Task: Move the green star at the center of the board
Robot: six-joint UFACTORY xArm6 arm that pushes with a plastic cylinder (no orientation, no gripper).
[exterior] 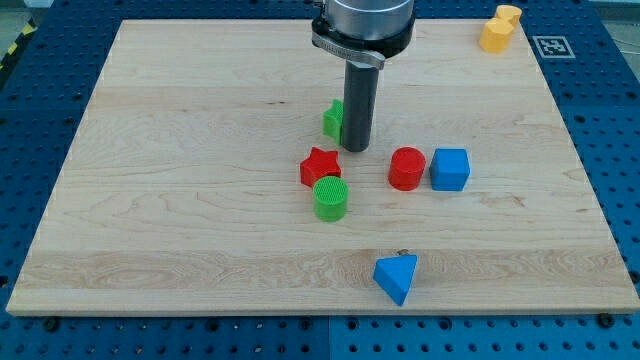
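A green block (332, 119), most likely the green star, sits just above the board's middle; the rod hides its right part, so its shape is not clear. My tip (354, 148) rests on the board right beside it, on its right and a little lower, touching or nearly touching it. A red star (320, 166) lies below the tip to the left, with a green cylinder (331, 198) just under it.
A red cylinder (407, 168) and a blue cube (450, 169) stand side by side right of the tip. A blue triangular block (397, 277) lies near the view's bottom. A yellow block (498, 29) sits at the wooden board's (150, 200) top right corner.
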